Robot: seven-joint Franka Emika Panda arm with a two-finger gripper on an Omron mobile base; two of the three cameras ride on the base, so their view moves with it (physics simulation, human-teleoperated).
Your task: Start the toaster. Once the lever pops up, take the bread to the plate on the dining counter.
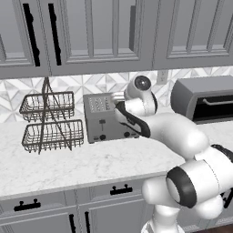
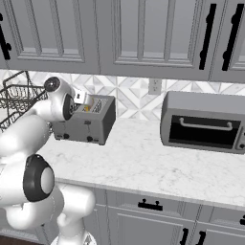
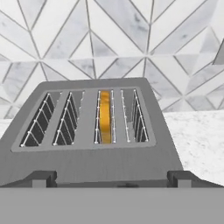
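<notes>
The toaster (image 3: 94, 131) sits in the middle of the hand view, directly ahead of and below the gripper (image 3: 111, 183), whose two dark finger tips (image 3: 41, 178) stand far apart at the lower left and lower right of that frame, holding nothing. The bread (image 3: 104, 116) stands edge-on in the third slot from the left, a narrow yellow-orange strip between thin wire guides, sunk down inside the slot.

In the left base view the toaster (image 1: 105, 119) stands centre frame on the marble worktop (image 1: 86, 161), partly hidden by the white arm. It is a boxy grey metal body with a flat top, a black lever and small dark knobs on its front. In the right base view it (image 2: 91, 119) appears left of centre.

To its left stands a two-tier dark wire basket rack (image 1: 50, 120). At the right sits a wider dark grey oven-like appliance (image 2: 203, 122) with a glass door and bar handle. The backsplash (image 3: 109, 39) is glossy pale tile in a chevron pattern.
</notes>
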